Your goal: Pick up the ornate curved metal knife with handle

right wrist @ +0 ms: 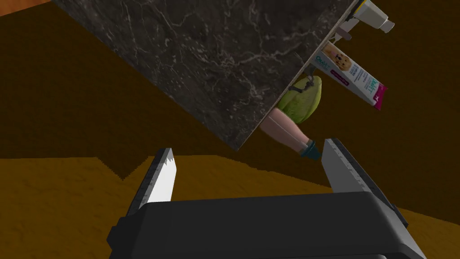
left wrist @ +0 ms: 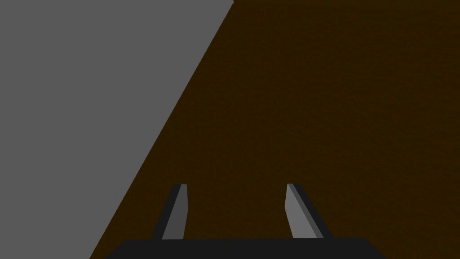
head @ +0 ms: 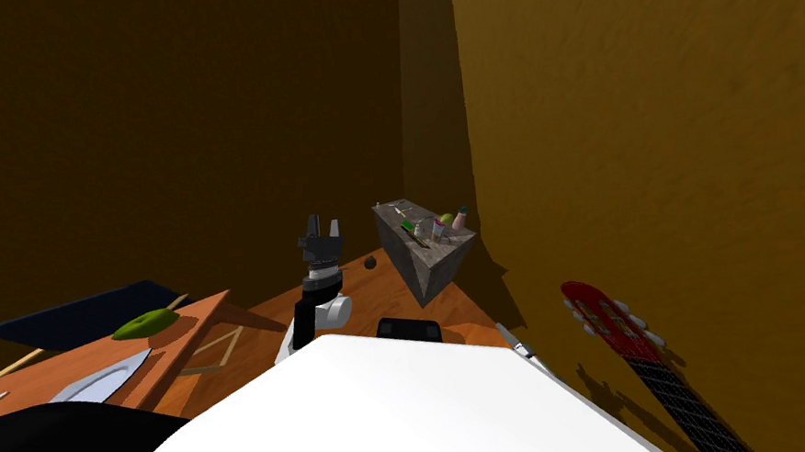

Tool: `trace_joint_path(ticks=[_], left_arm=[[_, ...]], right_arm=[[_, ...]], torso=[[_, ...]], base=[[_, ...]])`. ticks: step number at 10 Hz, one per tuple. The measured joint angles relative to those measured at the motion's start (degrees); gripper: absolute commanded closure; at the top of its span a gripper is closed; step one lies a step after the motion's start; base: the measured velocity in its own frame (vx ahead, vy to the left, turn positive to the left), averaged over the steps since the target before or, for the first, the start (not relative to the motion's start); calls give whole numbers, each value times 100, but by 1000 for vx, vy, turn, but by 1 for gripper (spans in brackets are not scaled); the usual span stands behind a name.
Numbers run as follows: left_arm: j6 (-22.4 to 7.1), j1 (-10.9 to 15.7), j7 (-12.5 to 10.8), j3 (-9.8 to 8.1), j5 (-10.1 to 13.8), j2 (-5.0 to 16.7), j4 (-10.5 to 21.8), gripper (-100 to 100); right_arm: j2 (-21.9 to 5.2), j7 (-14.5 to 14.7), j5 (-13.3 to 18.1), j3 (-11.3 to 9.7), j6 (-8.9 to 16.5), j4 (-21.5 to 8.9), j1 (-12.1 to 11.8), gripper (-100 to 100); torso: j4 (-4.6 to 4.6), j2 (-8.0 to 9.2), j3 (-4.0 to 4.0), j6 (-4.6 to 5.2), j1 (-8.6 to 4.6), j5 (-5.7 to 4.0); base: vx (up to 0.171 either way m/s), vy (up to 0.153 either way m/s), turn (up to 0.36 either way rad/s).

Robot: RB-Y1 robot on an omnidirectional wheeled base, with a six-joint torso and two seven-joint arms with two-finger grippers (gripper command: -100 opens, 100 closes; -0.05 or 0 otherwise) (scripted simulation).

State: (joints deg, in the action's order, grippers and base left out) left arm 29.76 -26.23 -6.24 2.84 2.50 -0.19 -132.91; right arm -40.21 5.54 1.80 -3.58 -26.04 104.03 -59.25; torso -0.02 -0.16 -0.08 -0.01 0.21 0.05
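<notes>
**Item: curved knife (head: 412,231).** Taken to be the slim dark piece lying among the clutter on top of the marble block (head: 425,270). The identification is a judgement, since the piece is too small for its ornament, curve or handle to be made out. In the right wrist view, thin dark curved lines are seen at the block's top edge beside a green object (right wrist: 306,100); these may be part of the same piece.

**Landmark: marble block.** Dark and white-veined, it is set on the wooden floor (head: 371,297) close to the wall corner.

**On the block with the knife:**
- A printed tube (right wrist: 351,74)
- A white tube (right wrist: 373,14)
- A pink bottle (right wrist: 285,127) with a teal cap

The crowding is judged to leave little room for fingers around the knife.

**Right gripper (right wrist: 249,152).**
- State: released, with both blades spread wide and nothing between them.
- Position: low beside the block and facing its veined side, with the top objects seen edge-on past its rim.
- Purpose: this pose is judged to be an approach; height over the top face would be needed before any grasp.

**Left gripper (left wrist: 236,186).**
- State: released and empty.
- Position: raised away from the block and aimed at the wall, presumably to stay out of the working arm's path.

**Also present.** A red guitar (head: 625,328) is leaned well apart from the block, on the side away from the table.
</notes>
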Motion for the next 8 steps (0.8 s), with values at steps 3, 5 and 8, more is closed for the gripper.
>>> trace_joint_path(ticks=[3,5,8], left_arm=[[0,0,0,0,0,0,0,0],[0,-1,0,-1,0,0,0,0],[0,0,0,0,0,0,0,0]], right_arm=[[-484,47,79,-111,-93,-379,-162,-100],[-788,112,150,-207,-215,-695,-296,-100],[-1325,176,231,-305,-279,-948,-579,-100]], torso=[[-1,-3,-2,2,-1,1],[-1,-4,-2,2,-5,0],[-3,-13,-8,0,6,2]], base=[[54,74,127],[77,74,93],[73,72,98]])
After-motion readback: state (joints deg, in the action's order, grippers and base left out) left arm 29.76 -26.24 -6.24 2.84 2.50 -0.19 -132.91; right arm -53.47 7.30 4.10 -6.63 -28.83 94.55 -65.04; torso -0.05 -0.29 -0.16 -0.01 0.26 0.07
